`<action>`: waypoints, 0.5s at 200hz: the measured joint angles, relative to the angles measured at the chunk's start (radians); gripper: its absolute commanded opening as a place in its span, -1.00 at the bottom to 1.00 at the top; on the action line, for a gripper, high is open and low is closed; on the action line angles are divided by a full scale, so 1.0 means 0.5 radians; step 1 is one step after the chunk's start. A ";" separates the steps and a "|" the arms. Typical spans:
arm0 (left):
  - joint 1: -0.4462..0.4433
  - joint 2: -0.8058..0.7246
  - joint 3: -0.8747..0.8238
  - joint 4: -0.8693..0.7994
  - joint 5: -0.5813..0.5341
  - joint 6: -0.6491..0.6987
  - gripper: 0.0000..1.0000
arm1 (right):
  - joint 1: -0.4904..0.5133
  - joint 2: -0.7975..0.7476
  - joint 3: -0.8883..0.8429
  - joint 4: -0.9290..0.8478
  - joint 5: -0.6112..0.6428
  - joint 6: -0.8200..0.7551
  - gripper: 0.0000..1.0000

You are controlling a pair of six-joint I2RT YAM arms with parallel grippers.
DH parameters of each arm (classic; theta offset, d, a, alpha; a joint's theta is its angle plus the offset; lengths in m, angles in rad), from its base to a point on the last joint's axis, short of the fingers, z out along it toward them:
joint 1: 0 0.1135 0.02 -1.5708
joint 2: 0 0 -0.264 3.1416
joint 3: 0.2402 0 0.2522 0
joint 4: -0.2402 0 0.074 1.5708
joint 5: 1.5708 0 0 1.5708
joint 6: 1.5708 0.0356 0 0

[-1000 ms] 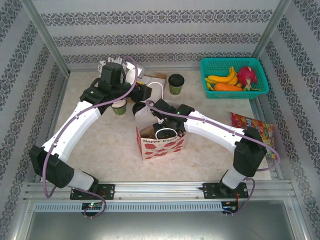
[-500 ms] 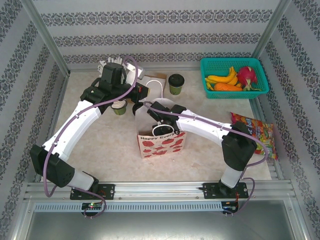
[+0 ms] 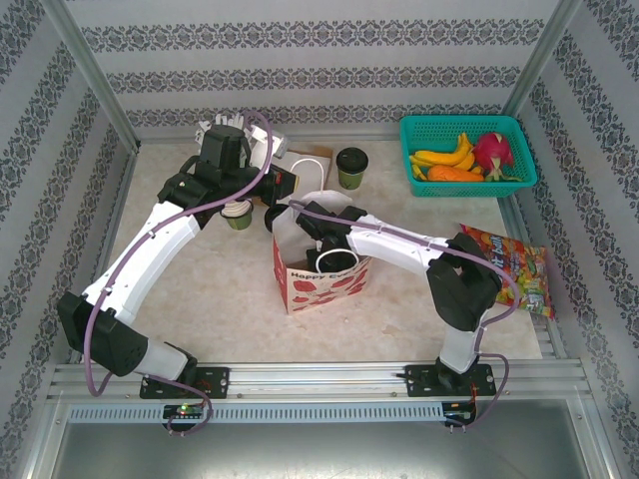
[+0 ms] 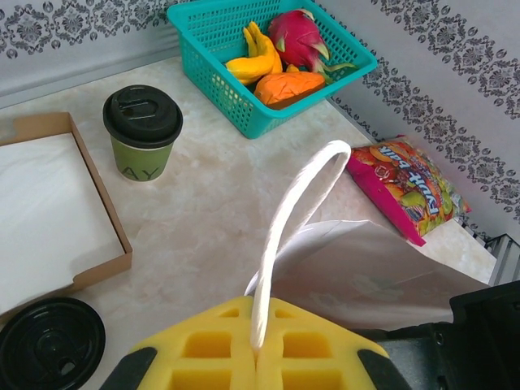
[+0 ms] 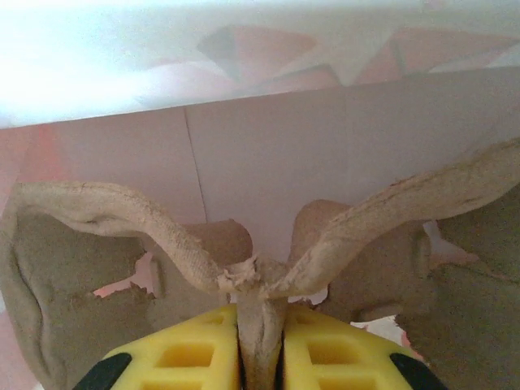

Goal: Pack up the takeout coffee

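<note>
1. Top external view: the white paper bag (image 3: 321, 286) with red prints stands mid-table, and both arms reach in to it.
2. On the left wrist camera, the left gripper (image 4: 257, 341) has its yellow fingers pressed together on the bag's white handle (image 4: 296, 211), which loops up and away from them.
3. Over to the right wrist camera: the right gripper (image 5: 260, 321) is down inside the bag, pinching the centre ridge of a brown pulp cup carrier (image 5: 122, 219). The bag's white wall is just beyond.
4. One takeout coffee cup (image 3: 350, 168), olive-green with its black lid on, stands upright on the table on the far side of the bag, apart from it.
5. That cup sits just right of a cardboard tray (image 4: 112, 213) and well left of the teal fruit basket (image 4: 231, 93).
6. A second black lid (image 4: 49, 345) shows at the near-left of the left wrist view; I cannot tell what is under it.
7. A bright snack packet (image 4: 406, 187) lies flat at the table's right edge.
</note>
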 measured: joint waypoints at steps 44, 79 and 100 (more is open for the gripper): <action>0.000 0.035 0.028 -0.033 -0.005 -0.012 -1.00 | 0.001 0.024 0.000 0.047 -0.007 -0.027 0.31; 0.000 0.042 0.031 -0.034 -0.004 -0.011 -1.00 | 0.005 -0.075 0.004 0.057 0.010 -0.105 0.59; 0.000 0.043 0.031 -0.034 -0.004 -0.003 -1.00 | 0.005 -0.212 0.009 0.061 0.008 -0.184 0.95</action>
